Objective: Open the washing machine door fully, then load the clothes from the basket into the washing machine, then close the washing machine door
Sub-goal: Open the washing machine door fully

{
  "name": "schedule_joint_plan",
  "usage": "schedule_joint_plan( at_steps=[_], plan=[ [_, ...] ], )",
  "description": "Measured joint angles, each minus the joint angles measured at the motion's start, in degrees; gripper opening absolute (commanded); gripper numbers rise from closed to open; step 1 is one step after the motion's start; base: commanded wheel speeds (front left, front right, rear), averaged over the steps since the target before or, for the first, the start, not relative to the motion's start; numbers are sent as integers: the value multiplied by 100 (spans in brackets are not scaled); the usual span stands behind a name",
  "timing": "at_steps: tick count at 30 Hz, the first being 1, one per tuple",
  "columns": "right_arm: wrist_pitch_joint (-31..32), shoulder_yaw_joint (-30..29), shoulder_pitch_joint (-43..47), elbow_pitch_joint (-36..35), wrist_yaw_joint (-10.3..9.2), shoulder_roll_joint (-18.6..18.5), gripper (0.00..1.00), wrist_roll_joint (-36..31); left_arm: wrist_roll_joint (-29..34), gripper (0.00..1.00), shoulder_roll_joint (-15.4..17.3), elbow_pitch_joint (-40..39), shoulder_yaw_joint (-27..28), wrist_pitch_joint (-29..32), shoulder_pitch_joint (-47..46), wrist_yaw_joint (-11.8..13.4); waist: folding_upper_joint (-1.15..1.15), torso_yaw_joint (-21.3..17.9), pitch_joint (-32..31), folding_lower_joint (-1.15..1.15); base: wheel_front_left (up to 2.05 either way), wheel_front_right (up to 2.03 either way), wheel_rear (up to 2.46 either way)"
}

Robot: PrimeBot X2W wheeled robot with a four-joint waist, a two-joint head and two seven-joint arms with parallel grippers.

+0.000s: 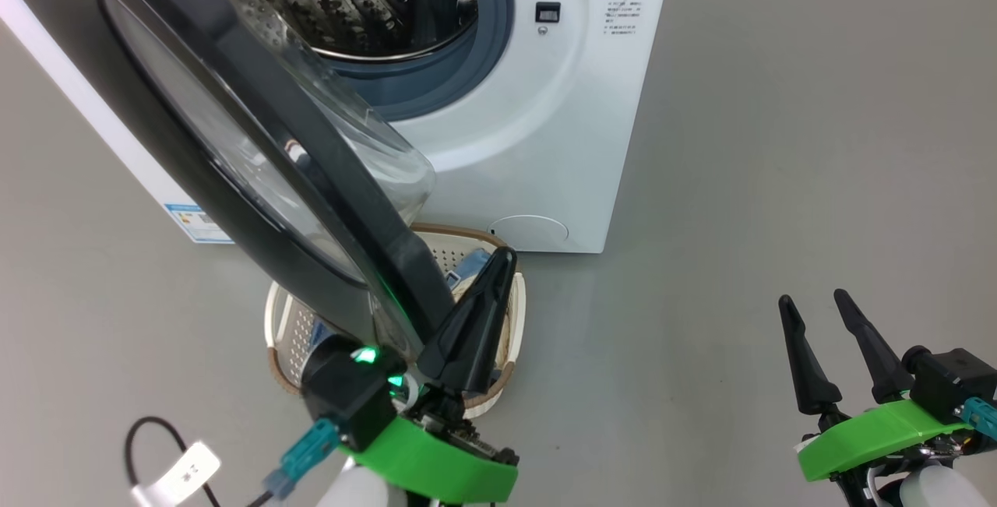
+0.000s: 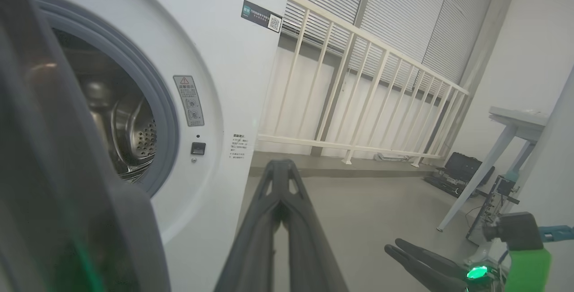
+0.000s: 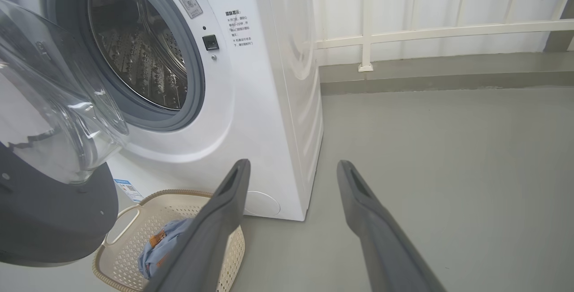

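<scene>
Door (image 1: 335, 195) is what this step is about, and its black rim sits hard up against the left gripper (image 1: 498, 265). Those jaws are clenched, tip to tip, with nothing between them. The outer side of one finger lies along the inner edge of the rim, touching or just beside it; I cannot tell which. Off to the right, the right gripper (image 1: 814, 301) hangs released and empty, jaws spread, low over the floor (image 1: 779, 141) and well apart from everything.

The door stands only partly open. Its bulging glass leans out over the basket (image 3: 130, 238), which sits on the floor at the foot of the washing machine (image 1: 545, 141). The clothes (image 3: 154, 249) are in the basket, blue fabric showing. The steel drum (image 1: 366, 1) looks empty.

So the job in hand, I'd say, is pushing the door wide. To do it well:
- Bear on the solid rim, not the glass.
- Follow the door's arc round its hinge instead of shoving straight.
- Go slowly so the smooth finger doesn't slide off the edge.
- Stop once the door is clear of the basket.
</scene>
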Motion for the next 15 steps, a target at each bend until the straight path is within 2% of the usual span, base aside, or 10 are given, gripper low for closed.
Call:
schedule_joint_plan(
  at_steps=[8,15],
  plan=[
    [0,9,-8,-13,0,-1,100,0,-391,0,-1,994,-102,-55,-293,101,0,-33,-4,0,0,0,0],
    [0,40,-9,-35,0,-1,100,0,-483,0,-5,1252,109,-78,-368,115,0,-9,-20,0,0,0,0]
  ],
)
